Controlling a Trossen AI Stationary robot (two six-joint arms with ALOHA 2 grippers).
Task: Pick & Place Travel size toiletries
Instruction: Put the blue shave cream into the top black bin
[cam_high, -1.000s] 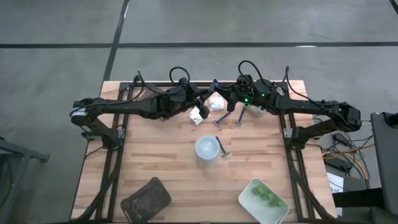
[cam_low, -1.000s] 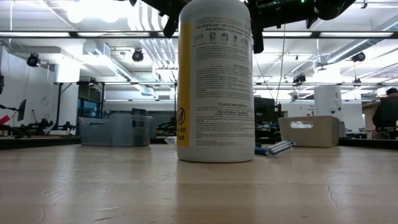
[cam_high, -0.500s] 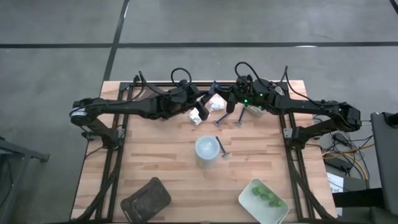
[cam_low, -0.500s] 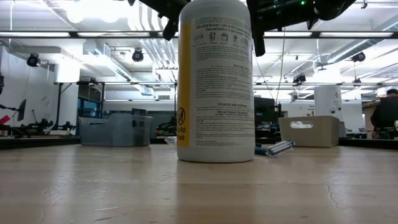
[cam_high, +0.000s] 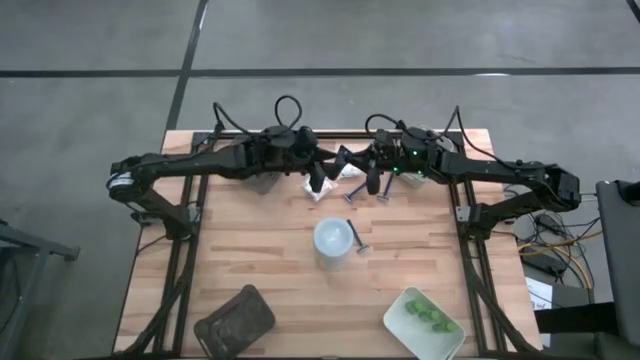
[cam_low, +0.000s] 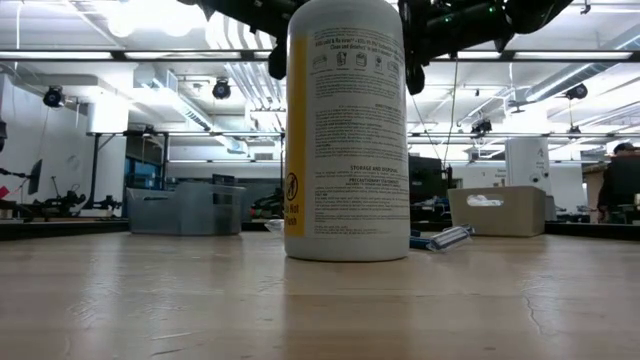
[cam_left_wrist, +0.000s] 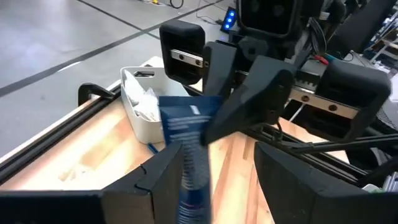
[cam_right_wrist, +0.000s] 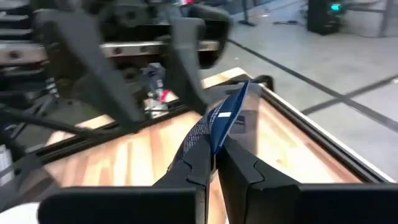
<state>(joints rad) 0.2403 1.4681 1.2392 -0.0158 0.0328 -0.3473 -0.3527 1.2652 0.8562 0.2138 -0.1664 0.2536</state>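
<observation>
Going left to right from the bottle (cam_high: 332, 240), which stands mid-surface with a razor (cam_high: 357, 238) lying beside it: the brown tray (cam_high: 235, 318) on the near left looks empty as far as I can tell. Behind the bottle, the left gripper (cam_high: 322, 180) hangs above the white packets (cam_high: 320, 188), fingers (cam_left_wrist: 163, 177) spread wide with a blue tube (cam_left_wrist: 189, 155) between them. The right gripper (cam_high: 372, 183), just right of that, is pinched tight on the tube's (cam_right_wrist: 221, 118) other end. Looks like a handoff. Green pieces (cam_high: 428, 315) already sit in the white tray (cam_high: 400, 322) near right. Packets, razors, bottle and tube still need placing, I'd say.
</observation>
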